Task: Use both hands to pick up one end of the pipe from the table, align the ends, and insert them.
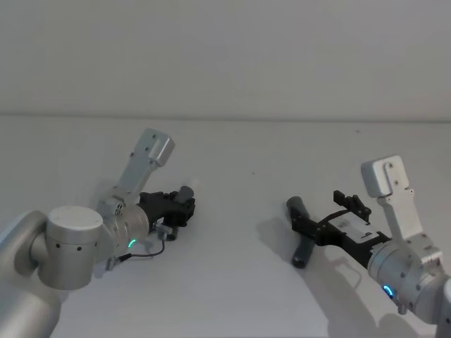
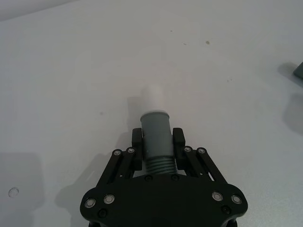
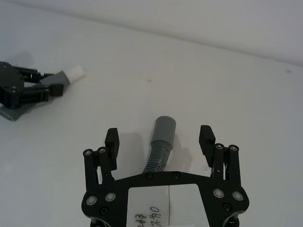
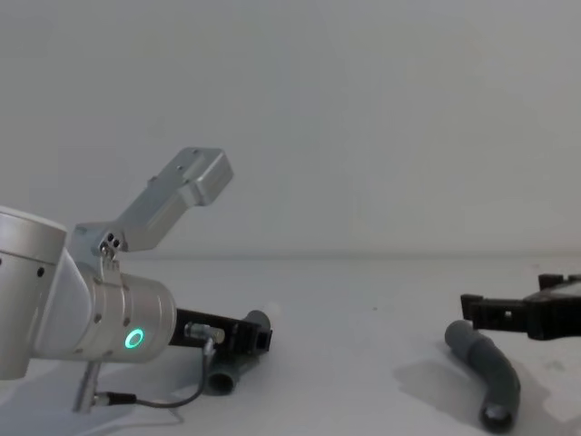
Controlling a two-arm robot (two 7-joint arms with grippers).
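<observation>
While the left gripper [image 2: 157, 137] is clenched on the tipped piece [image 2: 156, 126] at lower centre of its wrist view, with the white tip [image 2: 153, 98] sticking out ahead of the fingers, the right gripper [image 3: 159, 141] is spread wide. It straddles the socket piece [image 3: 161, 142], which lies on the table [image 1: 232, 296] at lower right of the head view. Neither of its fingers appears to touch that piece.

The main risk seems to sit on the right side. This piece is bent and rests loose, so if one finger reaches it first it could roll or swing away, and the collar [image 3: 164, 127] would end up pointing off line. The fingers flank the spot where collar meets ribbed hose. A grip that lands on the ribs would probably let the collar droop or wobble during the push.

The chest view shows the gripper low over the table, so closing lower could scrape the fingertips on the surface.

On the left, the hose tail hangs behind the fingers toward the table. Under insertion force the piece might pivot in the grip, and the tip could jam at the collar rim.
</observation>
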